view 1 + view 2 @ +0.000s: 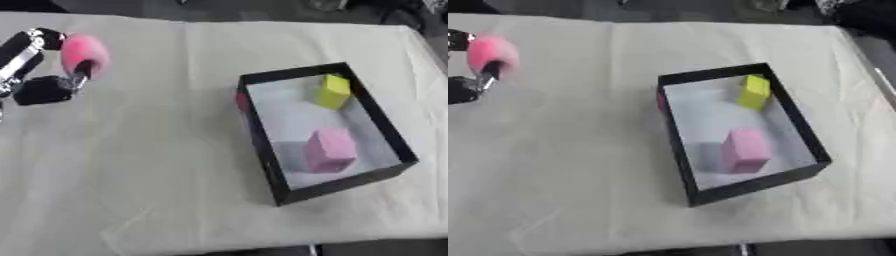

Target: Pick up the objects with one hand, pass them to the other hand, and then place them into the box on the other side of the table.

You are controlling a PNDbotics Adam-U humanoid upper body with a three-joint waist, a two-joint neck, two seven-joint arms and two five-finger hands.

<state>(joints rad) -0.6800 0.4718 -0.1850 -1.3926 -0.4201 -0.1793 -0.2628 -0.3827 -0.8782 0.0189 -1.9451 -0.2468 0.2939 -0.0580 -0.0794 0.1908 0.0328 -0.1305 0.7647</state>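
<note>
My left hand comes in at the upper left, above the cloth, with its fingers curled round a rounded pink object. A black-walled box stands to the right of the middle. Inside it a yellow block leans at the far end and a pink cube sits near the front. A small red-pink thing shows at the box's left wall; I cannot make out what it is. My right hand shows in part at the upper right edge of both views.
A pale cloth covers the table, whose front edge runs along the bottom of the view. A dark floor lies beyond the far edge.
</note>
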